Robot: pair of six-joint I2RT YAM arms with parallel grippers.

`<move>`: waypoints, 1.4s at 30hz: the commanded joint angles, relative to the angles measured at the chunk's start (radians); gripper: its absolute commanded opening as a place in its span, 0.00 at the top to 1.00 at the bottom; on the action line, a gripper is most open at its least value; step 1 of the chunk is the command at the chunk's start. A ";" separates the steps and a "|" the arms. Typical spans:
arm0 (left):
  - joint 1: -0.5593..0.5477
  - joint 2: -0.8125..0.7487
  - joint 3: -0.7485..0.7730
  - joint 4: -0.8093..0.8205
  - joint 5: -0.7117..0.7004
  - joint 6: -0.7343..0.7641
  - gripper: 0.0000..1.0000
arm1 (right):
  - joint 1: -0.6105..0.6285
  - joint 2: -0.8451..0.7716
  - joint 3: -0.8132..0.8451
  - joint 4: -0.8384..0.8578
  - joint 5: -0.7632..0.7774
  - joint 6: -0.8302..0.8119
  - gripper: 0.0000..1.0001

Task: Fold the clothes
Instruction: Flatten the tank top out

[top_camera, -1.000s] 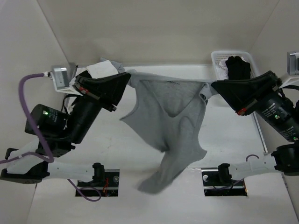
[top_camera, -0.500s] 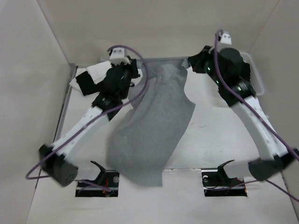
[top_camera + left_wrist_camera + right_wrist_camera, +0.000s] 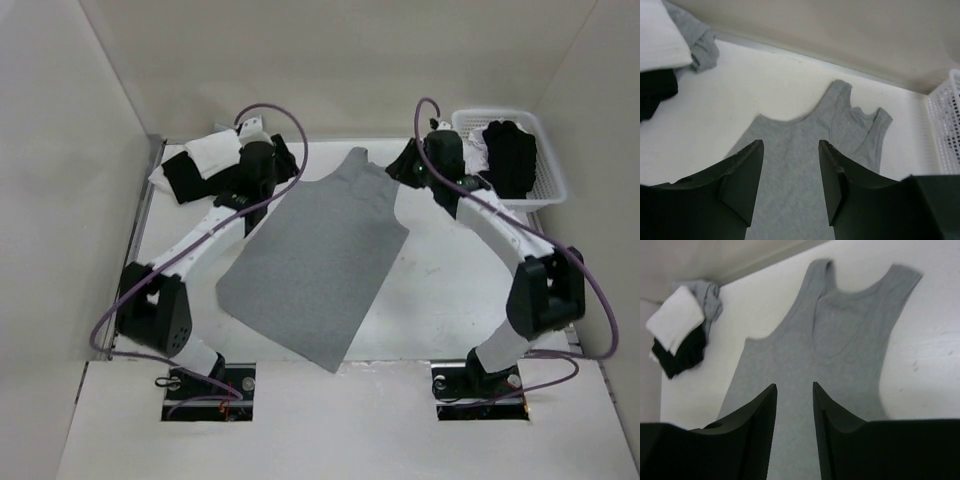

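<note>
Top external: grey tank top [image 3: 318, 262] lies flat, spread diagonally.

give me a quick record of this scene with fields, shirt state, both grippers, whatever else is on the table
garment: grey tank top
state: spread flat on the table, unfolded, straps toward the far wall, hem toward the arm bases
left gripper: open, holding nothing, above the top's strap end
right gripper: open, holding nothing, above the same end
far left: folded black and white pieces
far right: white basket holding a black garment
folds made: none yet
</note>
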 commanded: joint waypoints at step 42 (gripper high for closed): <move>0.192 -1.024 -1.060 -0.266 0.077 -0.357 0.46 | -0.080 0.031 -0.359 0.238 0.057 0.119 0.71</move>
